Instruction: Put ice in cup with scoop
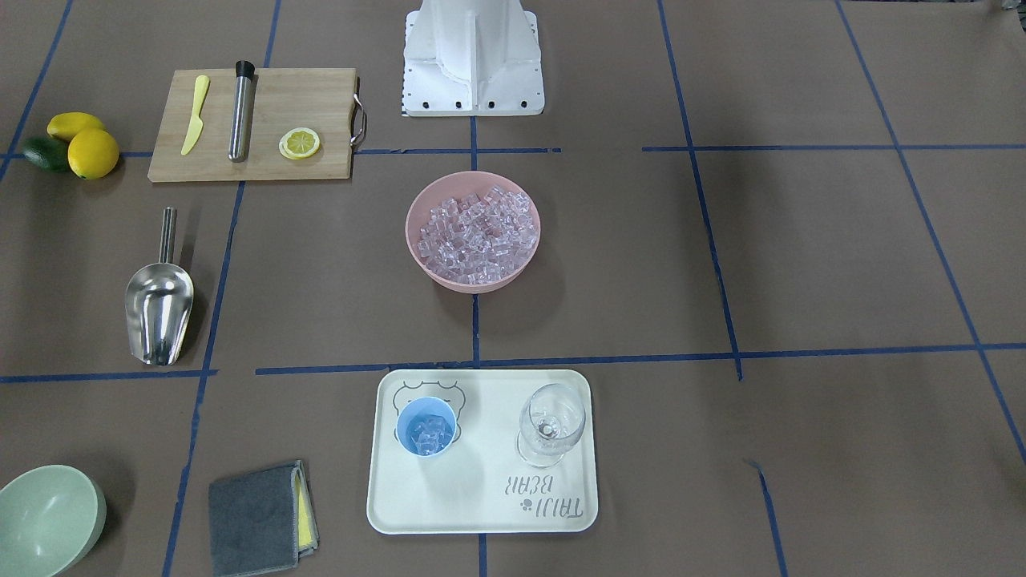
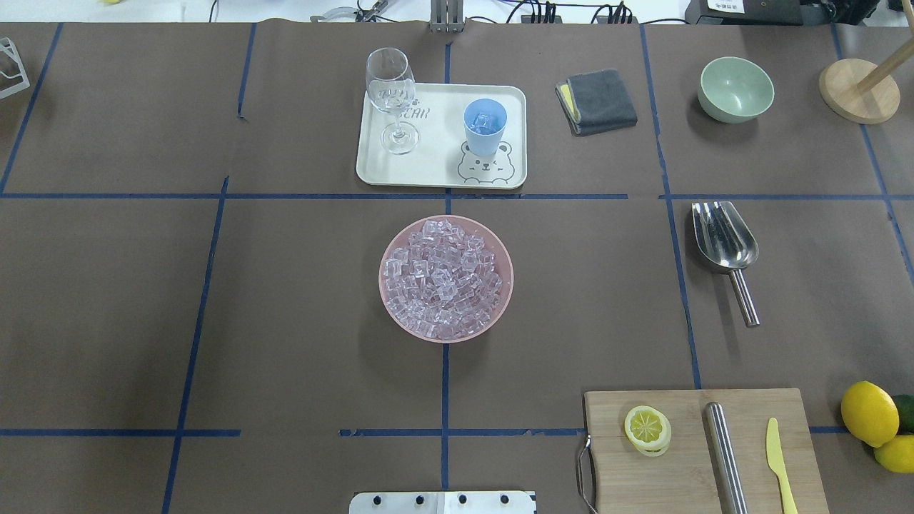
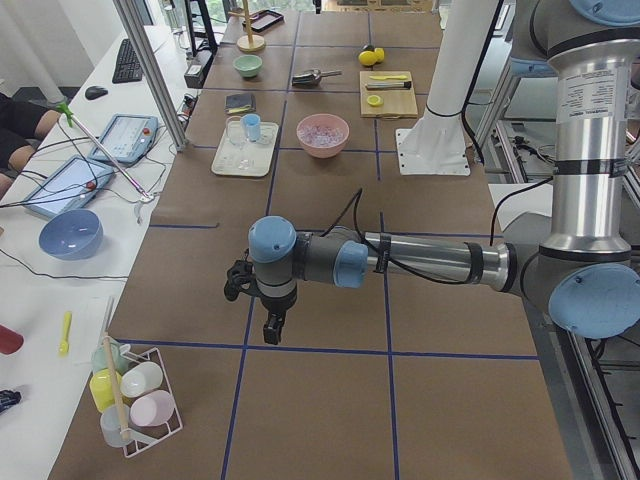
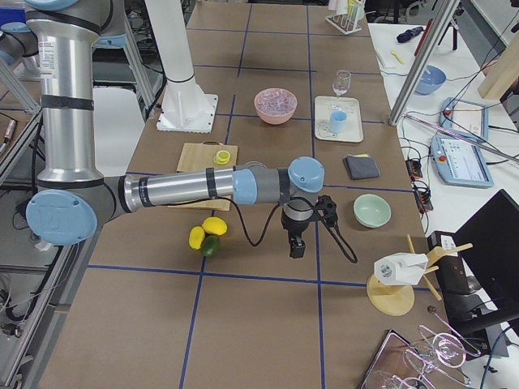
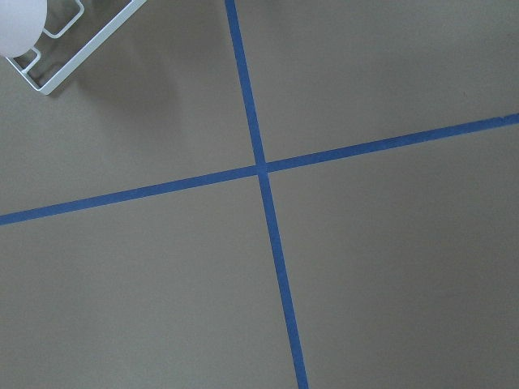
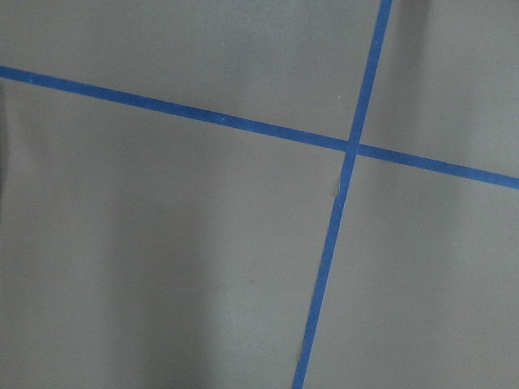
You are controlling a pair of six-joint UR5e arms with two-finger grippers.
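Note:
The steel scoop [image 1: 159,308] lies empty on the brown table, apart from the rest; it also shows in the overhead view [image 2: 725,246]. The light-blue cup [image 1: 426,426] stands upright on a white tray [image 1: 481,513] and holds a few ice cubes. Many more ice cubes [image 1: 477,228] fill a pink bowl [image 1: 417,240] at the table's middle. My left gripper [image 3: 270,328] hangs over bare table far from these things. My right gripper [image 4: 297,245] hangs past the lemons. I cannot tell whether either is open or shut. Both wrist views show paper and blue tape, and the left one also a corner of a white rack.
A wine glass [image 1: 551,423] stands on the tray beside the cup. A cutting board [image 1: 256,120] carries a yellow knife, a steel cylinder and a lemon slice. Lemons [image 1: 84,144], a green bowl [image 1: 48,517] and a grey cloth [image 1: 260,517] lie around.

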